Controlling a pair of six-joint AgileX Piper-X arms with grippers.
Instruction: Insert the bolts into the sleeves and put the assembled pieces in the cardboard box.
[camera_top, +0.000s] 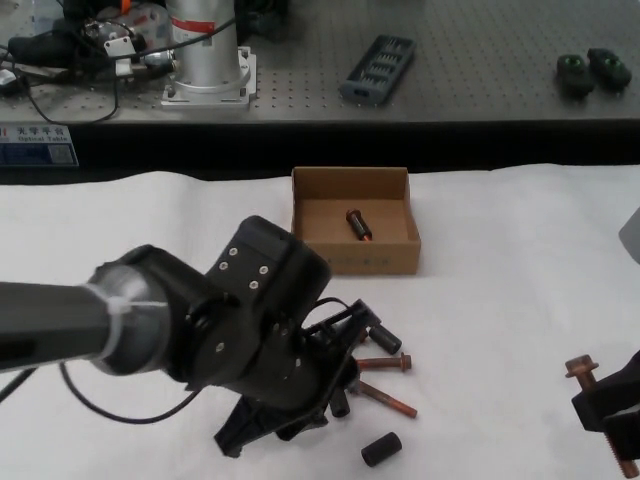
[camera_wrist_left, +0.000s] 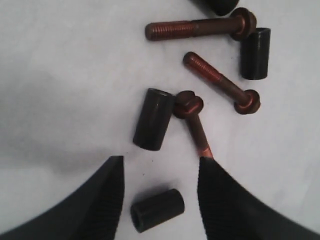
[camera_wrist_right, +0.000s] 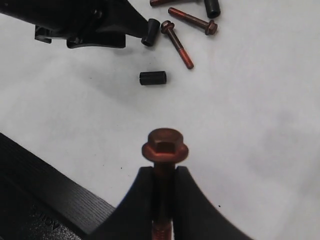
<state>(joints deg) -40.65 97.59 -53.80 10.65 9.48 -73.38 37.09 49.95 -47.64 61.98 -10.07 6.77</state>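
Bolt (camera_wrist_right: 165, 146) pinched by shank in right end effector (camera_wrist_right: 164, 185), head clear above fingers, well apart from pile; judged held ready to take sleeve. Left end effector (camera_wrist_left: 160, 160) spread over loose pile on table (camera_top: 500, 330), lone sleeve (camera_wrist_left: 157, 209) lying on side between its fingers, likely next pick. Just beyond: second sleeve (camera_wrist_left: 153, 119) touching head of loose bolt (camera_wrist_left: 188, 106), whose shank runs behind one finger; closing may nudge it. Further bolts (camera_wrist_left: 220, 82) and third sleeve (camera_wrist_left: 255, 53) farther out. Cardboard box (camera_top: 355, 262) beyond pile, one assembled piece (camera_top: 357, 224) inside.
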